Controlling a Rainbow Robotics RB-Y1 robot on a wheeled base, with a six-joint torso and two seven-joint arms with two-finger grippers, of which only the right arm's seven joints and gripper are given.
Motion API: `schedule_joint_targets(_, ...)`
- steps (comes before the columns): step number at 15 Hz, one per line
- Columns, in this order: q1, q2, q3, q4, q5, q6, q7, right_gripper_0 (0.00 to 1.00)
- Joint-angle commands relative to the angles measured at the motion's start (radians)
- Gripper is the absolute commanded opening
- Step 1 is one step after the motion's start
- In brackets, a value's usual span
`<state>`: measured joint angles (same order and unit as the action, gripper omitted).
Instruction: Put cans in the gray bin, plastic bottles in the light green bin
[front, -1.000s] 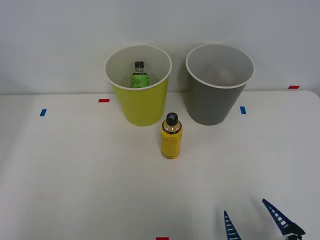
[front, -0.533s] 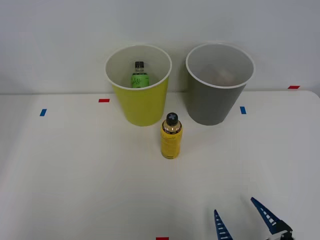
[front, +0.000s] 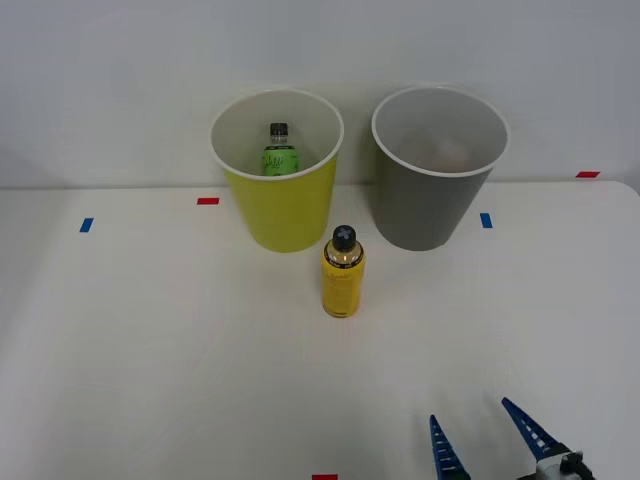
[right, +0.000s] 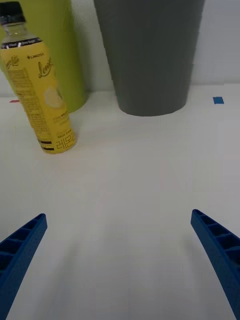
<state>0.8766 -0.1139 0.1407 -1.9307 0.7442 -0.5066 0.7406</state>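
A yellow-labelled plastic bottle with a black cap stands upright on the white table, just in front of the gap between the two bins; the right wrist view shows the same bottle. A second plastic bottle, with a green label and dark cap, stands inside the light green bin. The gray bin stands to its right, and a faint orange shape lies inside it; I cannot tell whether it is a can. My right gripper is open and empty near the table's front edge, well short of the yellow bottle.
Small red and blue tape marks dot the table: a blue mark beside the gray bin, a red mark left of the green bin, and another red mark at the front edge. A pale wall rises right behind the bins.
My right gripper shifted a little to the left along the table's front edge, staying open. The bottles and bins have not moved.
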Motion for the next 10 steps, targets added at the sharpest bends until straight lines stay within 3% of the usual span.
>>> schedule_joint_targets(1, -0.008, -0.018, 0.013, -0.001, -0.072, 0.042, 0.026, 1.00)
schedule_joint_targets(2, -0.013, -0.024, 0.003, 0.001, -0.072, 0.042, 0.040, 1.00)
schedule_joint_targets(4, -0.021, -0.030, -0.004, 0.001, -0.129, 0.042, 0.197, 1.00)
schedule_joint_targets(8, -0.011, -0.012, 0.033, 0.001, -0.325, 0.040, 0.614, 1.00)
schedule_joint_targets(10, -0.008, 0.005, 0.037, 0.001, -0.364, 0.020, 0.672, 1.00)
